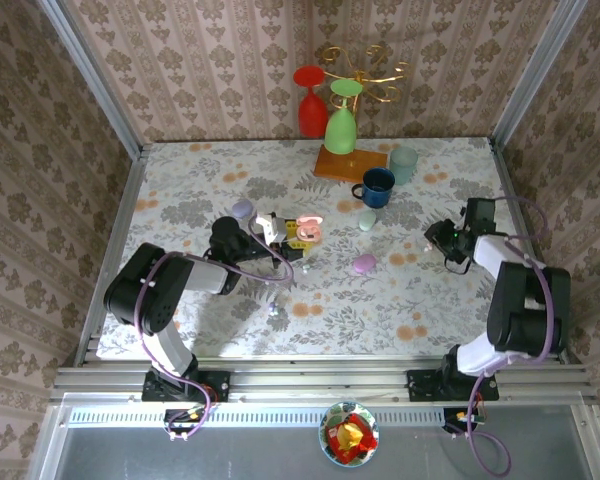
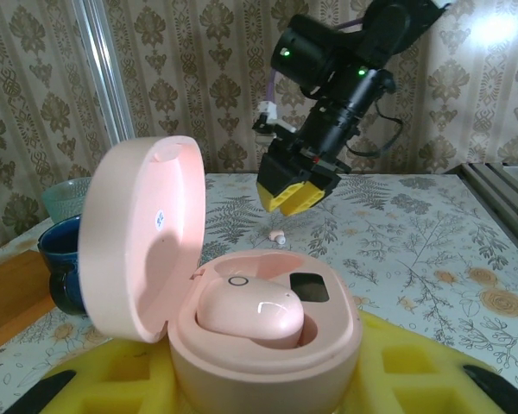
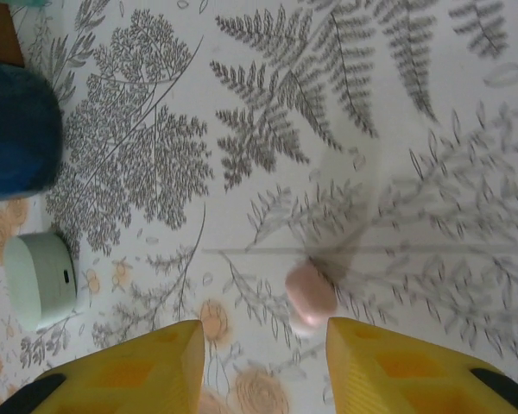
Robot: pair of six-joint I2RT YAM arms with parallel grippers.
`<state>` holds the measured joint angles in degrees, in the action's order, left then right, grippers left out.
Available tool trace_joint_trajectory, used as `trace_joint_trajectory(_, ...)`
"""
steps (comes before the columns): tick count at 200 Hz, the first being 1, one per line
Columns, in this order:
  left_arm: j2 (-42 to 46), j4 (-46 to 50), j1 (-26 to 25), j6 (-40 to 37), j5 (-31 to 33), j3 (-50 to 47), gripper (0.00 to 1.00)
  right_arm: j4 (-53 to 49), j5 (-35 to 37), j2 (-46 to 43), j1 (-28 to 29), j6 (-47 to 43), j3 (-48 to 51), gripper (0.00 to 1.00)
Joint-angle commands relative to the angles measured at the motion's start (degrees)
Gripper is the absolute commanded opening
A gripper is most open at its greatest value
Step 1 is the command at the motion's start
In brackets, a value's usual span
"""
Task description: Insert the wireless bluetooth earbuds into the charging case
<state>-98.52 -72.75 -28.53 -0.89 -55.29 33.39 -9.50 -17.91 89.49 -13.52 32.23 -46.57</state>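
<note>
Tablecloth (image 1: 280, 320): fern-patterned.
Loose earbud (image 3: 309, 296): pink, on cloth, long axis toward the right gripper (image 3: 263, 362); jaws apart, empty.
Seated earbud (image 2: 250, 315): crosswise in open pink case (image 2: 328, 345), clamped by left gripper (image 1: 298, 232).
Aside: mint case (image 3: 39, 280), blue mug (image 3: 13, 129).

A blue mug (image 1: 377, 186) stands beside a wooden board (image 1: 365, 165) bearing a green, perhaps plastic, goblet (image 1: 341, 125).

1 overhead, 2 wrist cameras share the table (image 1: 330, 320).
</note>
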Motion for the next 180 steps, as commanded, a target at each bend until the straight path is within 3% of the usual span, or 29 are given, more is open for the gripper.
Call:
trace_joint_trajectory(1,0.0,-1.9,-0.5,0.3,-1.2,1.0,0.27,-4.3,-4.0,4.4,-0.9,-5.4,-4.4,0.42)
trace_joint_trajectory(49,0.2,-1.9,-0.6,0.6,-1.5,1.3,0.27,-8.6,-6.8,11.3,-2.8,-7.6,-9.6,0.41)
trace_joint_trajectory(75,0.1,-1.8,-0.6,0.8,-1.6,1.6,0.27,-8.0,-10.0,13.5,-3.3,-6.2,-9.7,0.35)
trace_joint_trajectory(180,-0.5,-1.8,-0.5,0.8,-2.4,2.1,0.27,-8.2,-11.5,12.2,-3.4,-6.8,-6.7,0.33)
